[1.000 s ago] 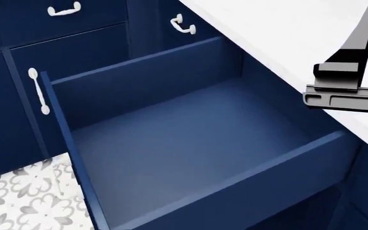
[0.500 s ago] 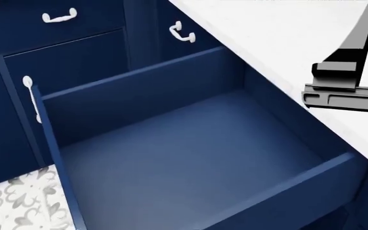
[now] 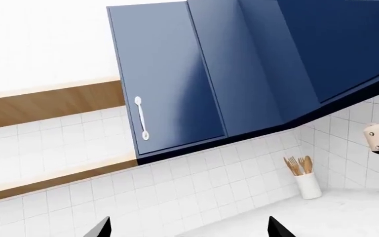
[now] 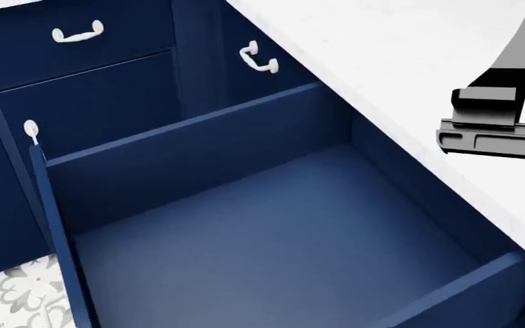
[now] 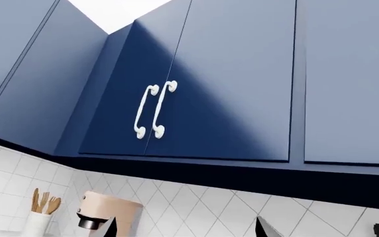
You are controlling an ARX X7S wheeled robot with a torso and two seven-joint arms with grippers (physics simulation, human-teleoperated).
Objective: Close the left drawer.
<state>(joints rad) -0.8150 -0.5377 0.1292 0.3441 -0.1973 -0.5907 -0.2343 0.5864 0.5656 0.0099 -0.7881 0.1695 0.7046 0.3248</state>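
The left drawer (image 4: 272,232) stands pulled wide open in the head view, a deep navy box with a bare navy inside. Its thin front panel (image 4: 55,225) runs down the left side; its own handle is hidden. A black part of my right arm (image 4: 495,123) hangs over the white counter, to the right of the drawer and apart from it. Both wrist views look up at wall cabinets, away from the drawer. The left gripper (image 3: 191,229) shows only two dark tips set wide apart, open and empty. The right gripper (image 5: 188,229) is likewise open and empty.
A white countertop (image 4: 409,68) overhangs the drawer's right side. Navy fronts with curved white handles (image 4: 77,32) (image 4: 259,57) lie beyond, and a long door handle (image 4: 31,130) peeks from behind the front panel. Patterned floor tiles (image 4: 7,294) show lower left. A utensil jar (image 3: 307,180) stands on the counter.
The head view has shifted: the open drawer now fills more of it, with its front panel nearer the left edge and less floor showing. The black arm part keeps its place.
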